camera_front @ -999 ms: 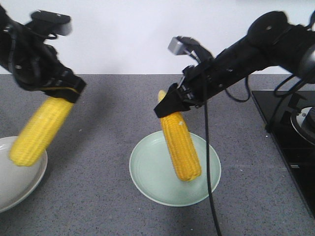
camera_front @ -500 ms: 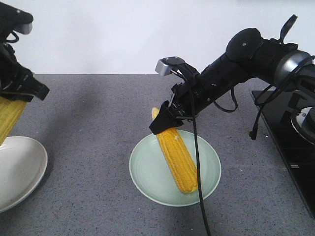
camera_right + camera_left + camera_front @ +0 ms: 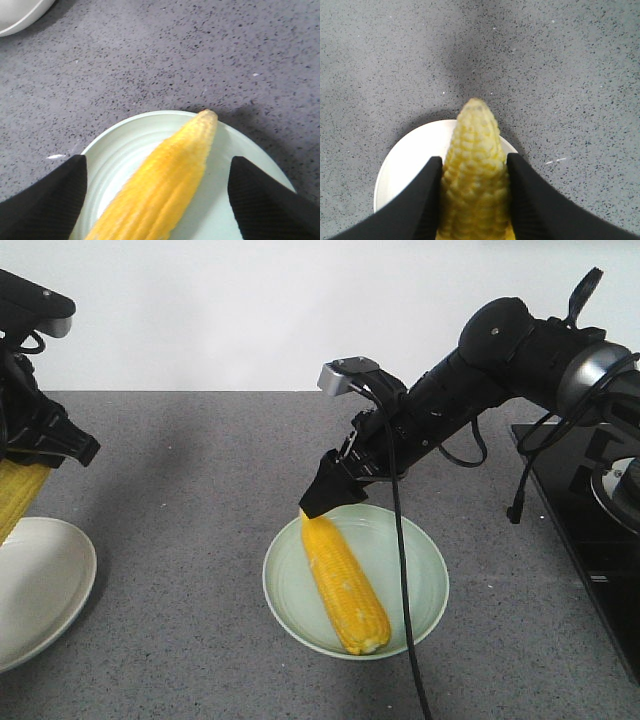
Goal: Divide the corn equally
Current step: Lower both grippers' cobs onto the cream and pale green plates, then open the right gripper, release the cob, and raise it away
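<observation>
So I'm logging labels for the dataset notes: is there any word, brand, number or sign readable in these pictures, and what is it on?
None can be read. The corn, the green plate, the white plate, the grey counter and both black arms carry no visible print. The cooktop at the far edge shows marks too small to read.

Even, bright overhead light, soft shadows on the countertop [image 3: 200, 470], slight wrist-view blur.
</observation>
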Robot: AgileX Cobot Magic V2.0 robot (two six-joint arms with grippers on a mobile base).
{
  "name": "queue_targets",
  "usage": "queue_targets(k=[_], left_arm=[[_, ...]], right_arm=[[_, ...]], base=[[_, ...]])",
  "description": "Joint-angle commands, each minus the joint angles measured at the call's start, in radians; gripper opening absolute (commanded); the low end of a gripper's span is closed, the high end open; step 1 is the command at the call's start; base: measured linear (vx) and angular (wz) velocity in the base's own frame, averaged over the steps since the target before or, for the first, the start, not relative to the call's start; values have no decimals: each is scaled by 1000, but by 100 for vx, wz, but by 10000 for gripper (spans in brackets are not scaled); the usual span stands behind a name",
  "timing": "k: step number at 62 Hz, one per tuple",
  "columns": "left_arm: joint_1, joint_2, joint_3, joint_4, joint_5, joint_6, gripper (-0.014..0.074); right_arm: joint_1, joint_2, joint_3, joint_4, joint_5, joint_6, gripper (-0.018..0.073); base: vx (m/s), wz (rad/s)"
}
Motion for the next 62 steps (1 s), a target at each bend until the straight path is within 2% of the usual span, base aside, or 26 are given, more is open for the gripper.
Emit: queue_targets(k=[1, 9, 14, 28, 35, 42, 52, 62], left_arm=[[-3, -37, -22, 43, -11, -5, -7], [0, -36, -22, 128, -19, -14, -7], [24, -33, -22, 143, -48, -25, -7], [127, -23, -22, 102, -106, -41, -7], [166, -1, -5, 47, -134, -41, -7], [189, 26, 51, 5, -162, -41, -7], [196, 47, 123, 5, -215, -41, -7], [196, 54, 126, 4, -203, -41, -3]], right_arm=[[-1, -78, -35, 28, -21, 7, 561], [-15, -121, -92, 24, -10, 76, 525], [-16, -162, -137, 21, -3, 129, 488], [-15, -303, -213, 20, 11, 137, 312], [-15, -378, -211, 15, -8, 124, 191], [-15, -432, -211, -4, -16, 121, 108], [-15, -473, -211, -37, -17, 121, 71], [-15, -477, -211, -64, -15, 124, 76]], base=[[0, 0], [0, 0], [0, 0], [0, 0], [0, 0], [0, 0], [0, 0], [0, 0]])
